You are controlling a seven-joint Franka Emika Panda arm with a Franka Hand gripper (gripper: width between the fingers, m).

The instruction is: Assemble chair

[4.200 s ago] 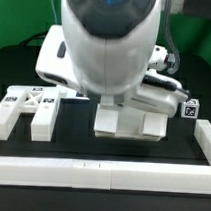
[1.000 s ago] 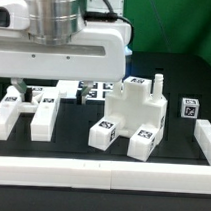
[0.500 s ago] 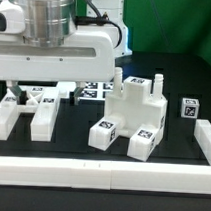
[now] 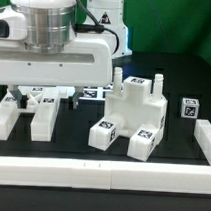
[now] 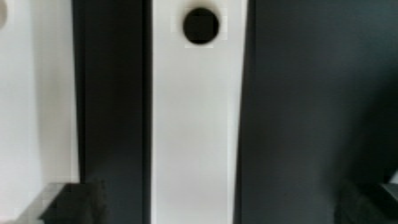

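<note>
**Exterior view: gripper (image 4: 42, 91) hangs open over joined bars, half-built chair (image 4: 133, 115) stands nearby**

Exterior view shows the white arm (image 4: 47, 30) filling the upper part of the exterior view's left, its hand low over the black table (image 4: 77, 132). Beneath the hand lie two tagged white pieces side by side, joined by a cross-brace: an outer bar (image 4: 7, 116) and an inner bar (image 4: 43, 115). Towards the middle of the table stands the half-built chair, a blocky white cluster with marker tags on several faces and two thin pegs rising from its top. It sits at an angle to the plain rail (image 4: 100, 175) along the front edge. A small cube (image 4: 190, 108) bearing tags stands just beside the chair on the exterior view's right, not touching it. The marker board (image 4: 92, 91) lies flat behind, between the arm and the chair.

From the wrist, a long bar (image 5: 196, 130) with a dark oval hole (image 5: 199, 25) near one end runs lengthwise between the dark fingers (image 5: 63, 205). The jaws stand wide apart, with black table showing on both sides of the bar and nothing clamped. A second white part (image 5: 27, 90) lies alongside, across a dark gap.
</note>
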